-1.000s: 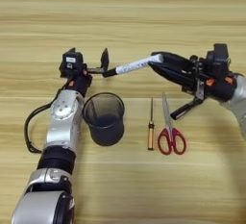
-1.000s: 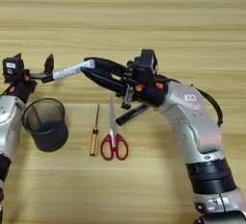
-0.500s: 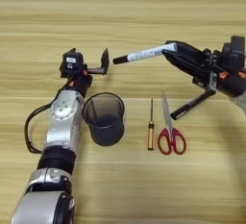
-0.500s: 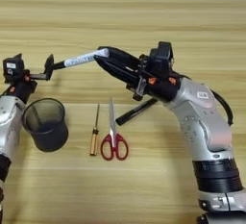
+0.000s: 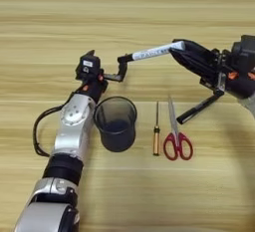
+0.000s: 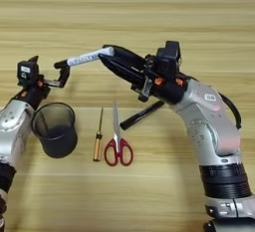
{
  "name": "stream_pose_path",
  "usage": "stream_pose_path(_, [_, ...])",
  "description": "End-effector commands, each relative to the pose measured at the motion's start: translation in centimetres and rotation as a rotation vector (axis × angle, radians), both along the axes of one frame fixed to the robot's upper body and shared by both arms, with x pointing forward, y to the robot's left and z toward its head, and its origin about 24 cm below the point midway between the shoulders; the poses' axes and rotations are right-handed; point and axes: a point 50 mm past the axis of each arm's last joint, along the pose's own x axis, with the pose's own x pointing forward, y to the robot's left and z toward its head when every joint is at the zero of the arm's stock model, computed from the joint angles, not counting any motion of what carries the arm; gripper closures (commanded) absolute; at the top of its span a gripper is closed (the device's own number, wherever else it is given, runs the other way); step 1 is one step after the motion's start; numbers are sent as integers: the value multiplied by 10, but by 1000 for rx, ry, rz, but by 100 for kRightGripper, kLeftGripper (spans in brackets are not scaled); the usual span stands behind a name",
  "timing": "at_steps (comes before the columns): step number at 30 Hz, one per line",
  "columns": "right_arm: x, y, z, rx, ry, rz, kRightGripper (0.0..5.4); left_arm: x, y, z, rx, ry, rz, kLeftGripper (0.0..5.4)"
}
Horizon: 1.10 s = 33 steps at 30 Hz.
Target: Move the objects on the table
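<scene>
My right gripper (image 5: 185, 52) is shut on the back end of the white-barrelled marker (image 5: 154, 52), held above the table (image 5: 124, 7) with its black cap pointing left. The cap tip ends right beside my left gripper (image 6: 57, 76), which stands open just above the black mesh pen cup (image 5: 116, 123). The cup stands upright and looks to have nothing in it. The slim black marker (image 6: 142, 115) lies slanted on the table under the right wrist.
A small screwdriver with a wooden handle (image 5: 156, 137) and red-handled scissors (image 5: 177, 139) lie side by side right of the cup. The left forearm (image 5: 69, 136) runs along the cup's left side.
My right gripper has carried the white marker up and to the right, but its cap still ends right beside the left gripper. The left arm has moved a little.
</scene>
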Motion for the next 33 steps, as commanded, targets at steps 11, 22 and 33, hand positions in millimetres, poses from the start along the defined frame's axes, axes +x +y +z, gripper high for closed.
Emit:
stream_pose_path(11, [0,3,8,12,-30,12,465,-8,-23,0,-8,16,-82,0])
stream_pose_path(22, [0,4,7,20,-31,11,465,-11,-31,0,-19,25,-110,0])
stream_pose_path(33, [2,1,9,23,-36,3,465,-4,-14,8,5,-19,-41,0])
